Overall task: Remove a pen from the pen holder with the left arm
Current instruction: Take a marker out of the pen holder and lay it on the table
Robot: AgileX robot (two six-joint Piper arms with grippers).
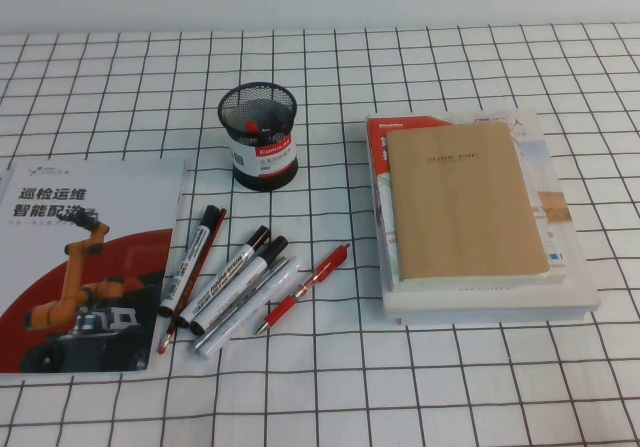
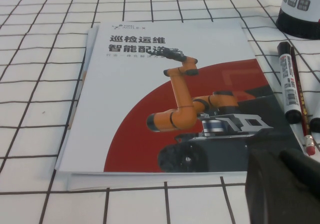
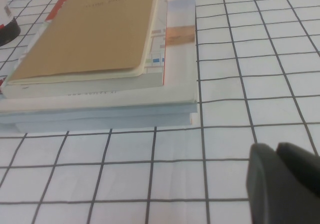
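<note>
Pen holder [image 1: 262, 155], black mesh cup with a white label, stands upright on the gridded counter [image 1: 400, 387], mid-back, between the robot brochure [image 1: 80, 257] and the book stack [image 1: 480, 267] topped by a brown notebook [image 1: 465, 197]. Something red and black [image 1: 262, 125] shows low inside it, likely the pen to pull; can't make out more. Loose markers [image 1: 235, 272], a red pen [image 1: 305, 285] and a pencil [image 1: 190, 282] lie fanned out in front of the holder. Left pincer [image 2: 278, 170] is narrow, holding nothing, low by the brochure's near corner, well apart from the holder. Right pincer [image 3: 280, 169] sits over bare counter near the stack's front edge; wide or narrow can't be told. Neither shows in the high view. Risks, as a judgement: the pen sits deep, so the pincer must open and drop into a tight mouth, and a rim hit could tip or shove the cup. The cup may also lift along with the pen. A loose pen could be grabbed by mistake.
</note>
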